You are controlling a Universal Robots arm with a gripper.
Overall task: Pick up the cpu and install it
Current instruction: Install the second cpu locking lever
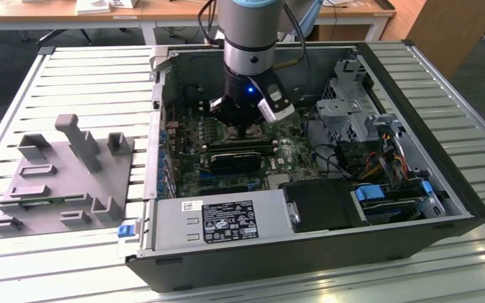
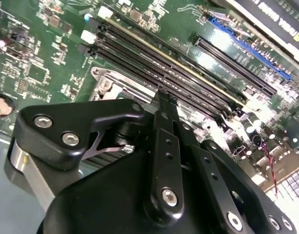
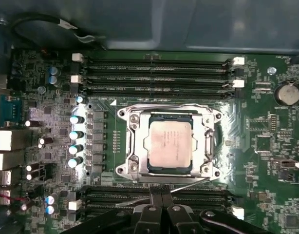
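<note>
While the arm point(image 1: 249, 38) is lowered into the open case point(image 1: 310, 246), the gripper point(image 1: 244, 128) is held just above the motherboard point(image 1: 194, 165), near the middle of the board in the exterior view. In the first wrist view the cpu point(image 3: 170, 145) is seen lying flat inside the socket point(image 3: 125, 146), its silvery top facing up and the metal frame around it on all sides; nothing is held on it. The gripper point(image 3: 161, 204) is seen in this view with its two black fingers point(image 3: 152, 214) pressed together, so it is closed and empty, and the fingertips are placed just beside the socket, over the memory slots point(image 3: 198, 197), apart from the cpu. In the second wrist view the closed fingers point(image 2: 165, 127) are seen from behind, with more long memory slots point(image 2: 154, 53) beyond them. On the slatted table point(image 1: 83, 76), at the exterior view's left, a grey tray point(image 1: 61, 177) is placed right beside the case.
</note>
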